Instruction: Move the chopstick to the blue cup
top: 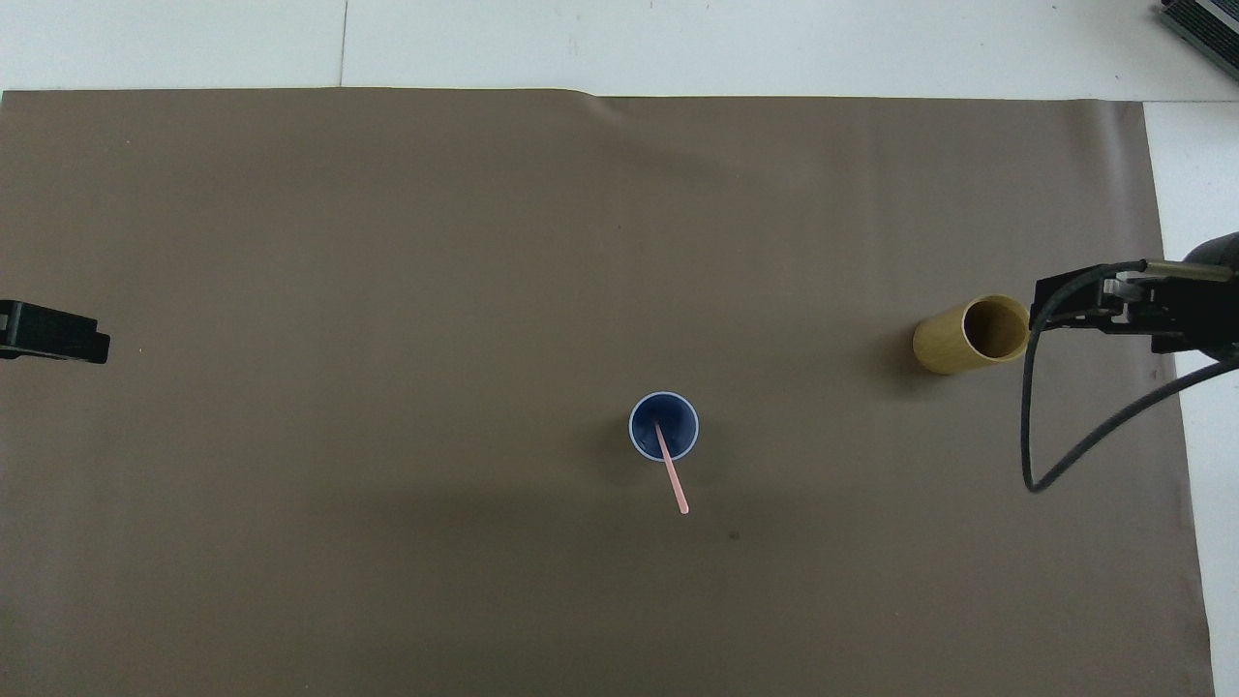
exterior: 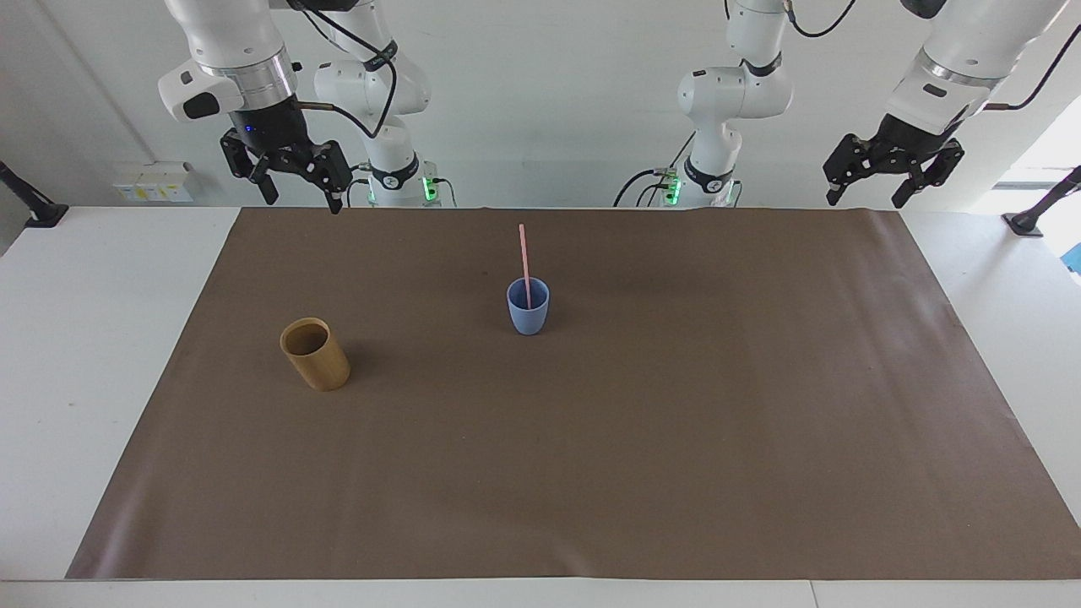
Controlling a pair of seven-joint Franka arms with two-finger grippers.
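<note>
The blue cup (exterior: 528, 314) (top: 664, 426) stands upright near the middle of the brown mat. A pale pink chopstick (exterior: 524, 253) (top: 673, 476) stands in it, its lower end inside the cup and its top leaning toward the robots. Nothing holds it. My right gripper (exterior: 302, 198) (top: 1070, 312) hangs open and empty, high over the mat's edge at the right arm's end. My left gripper (exterior: 867, 201) (top: 63, 337) waits open and empty, high over the mat's edge at the left arm's end.
A tan wooden cup (exterior: 315, 355) (top: 968, 334) stands upright and empty on the mat (exterior: 642, 456), toward the right arm's end and a little farther from the robots than the blue cup. White table (exterior: 93, 338) borders the mat.
</note>
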